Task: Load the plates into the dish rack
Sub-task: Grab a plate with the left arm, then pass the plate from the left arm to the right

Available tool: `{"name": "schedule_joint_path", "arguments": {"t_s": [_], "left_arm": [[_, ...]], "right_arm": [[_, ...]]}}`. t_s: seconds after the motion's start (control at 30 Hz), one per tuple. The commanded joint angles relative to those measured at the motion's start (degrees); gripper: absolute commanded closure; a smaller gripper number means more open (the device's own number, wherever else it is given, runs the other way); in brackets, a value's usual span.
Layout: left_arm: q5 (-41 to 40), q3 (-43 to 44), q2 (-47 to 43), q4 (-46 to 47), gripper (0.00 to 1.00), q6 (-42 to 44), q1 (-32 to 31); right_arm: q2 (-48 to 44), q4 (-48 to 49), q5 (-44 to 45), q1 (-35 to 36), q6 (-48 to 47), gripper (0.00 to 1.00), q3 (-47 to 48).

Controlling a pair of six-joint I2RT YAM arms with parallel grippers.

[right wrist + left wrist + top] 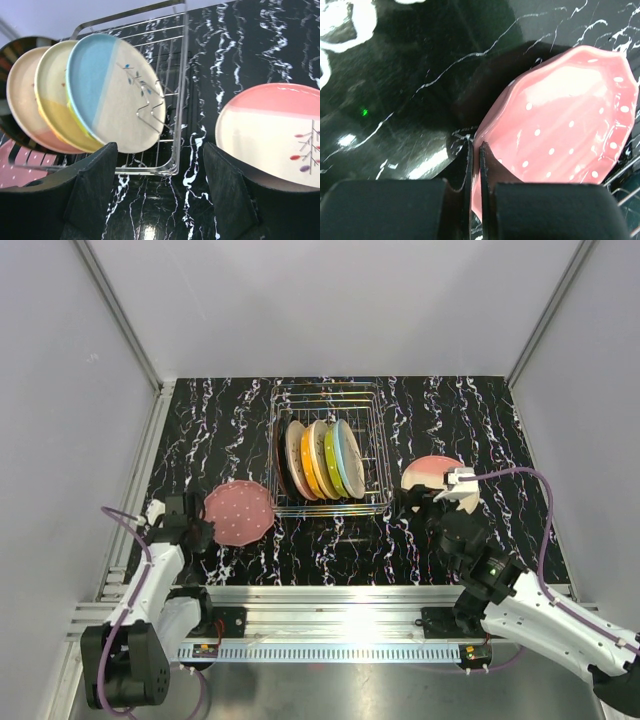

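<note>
Left wrist view: the left gripper point(475, 152) is clamped on the near rim of the pink plate point(565, 120); the plate has a scalloped edge, white dots and a glossy glaze; it sits just left of the dish rack point(330, 400), near its front corner. It looks stiff, slick and breakable, and probably heavy for an edge pinch; the rim seems the right hold, gripped firmly against swinging. The right gripper point(160, 150) has its fingers wide apart, holding nothing; a cream-and-pink plate point(270, 135) with a twig drawing lies just right of the rack; six standing plates point(320, 458) fill the slots.
</note>
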Motion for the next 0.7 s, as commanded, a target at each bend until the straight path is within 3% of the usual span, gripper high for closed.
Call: {"name": "schedule_joint_path", "arguments": {"t_s": [0.0,0.13,0.33,0.5,0.67], "left_arm": [[-0.6,4.3,-3.2,-5.4,1.0,1.2,-0.2],[-0.1,7.3,-6.4,-8.8,1.0,2.7,-0.2],[-0.3,11.1,-11.4,-12.5,1.0,3.1,-0.1],[-1.4,14.3,-13.6,-14.8,1.0,3.7,-0.1],[-2.2,16.6,-14.8,-16.3,1.0,4.3,-0.1]], "right_arm": [[-0.3,2.0,-6.9,0.0,-4.3,0.24,2.8],[1.3,6.5,-17.9,0.0,-8.8,0.25,4.0],[11.0,12.4,-38.9,1.1,-14.5,0.29,8.6],[18.5,13.4,-35.6,11.4,-26.2,0.26,13.9],[28.4,15.5,-35.8,15.8,-31.7,0.22,18.2]]}}
